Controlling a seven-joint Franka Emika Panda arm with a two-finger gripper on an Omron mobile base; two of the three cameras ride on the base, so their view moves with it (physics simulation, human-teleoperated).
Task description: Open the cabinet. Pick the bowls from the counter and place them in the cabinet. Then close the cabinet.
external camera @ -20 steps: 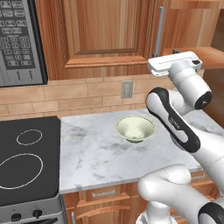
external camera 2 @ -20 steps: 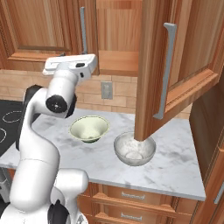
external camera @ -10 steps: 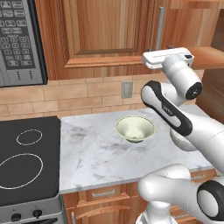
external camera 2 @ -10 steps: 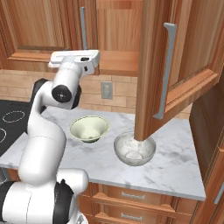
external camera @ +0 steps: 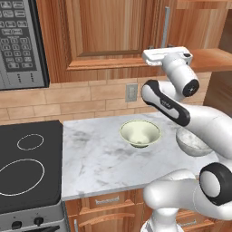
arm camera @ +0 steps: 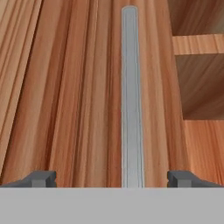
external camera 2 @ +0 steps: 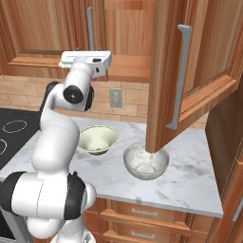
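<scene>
Cabinet (external camera 2: 133,33): reddish-brown wood, raised-panel doors, vertical silver bar handles. Right door (external camera 2: 190,71) swung open, projecting over desk; left door (external camera: 108,36) shut. Shelf interior exposed.
Cream-green bowl (external camera: 140,133): upright on white marble desk (external camera: 95,158), below shut door.
Grey-white speckled bowl (external camera 2: 145,161): upright on desk, just beside green bowl, under open door's edge.

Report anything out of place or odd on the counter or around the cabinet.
Nothing is spilled or damaged. The right cabinet door hangs wide open over the grey bowl; the left door is shut. Both bowls sit upright on the counter, the green bowl apart from the grey.
</scene>
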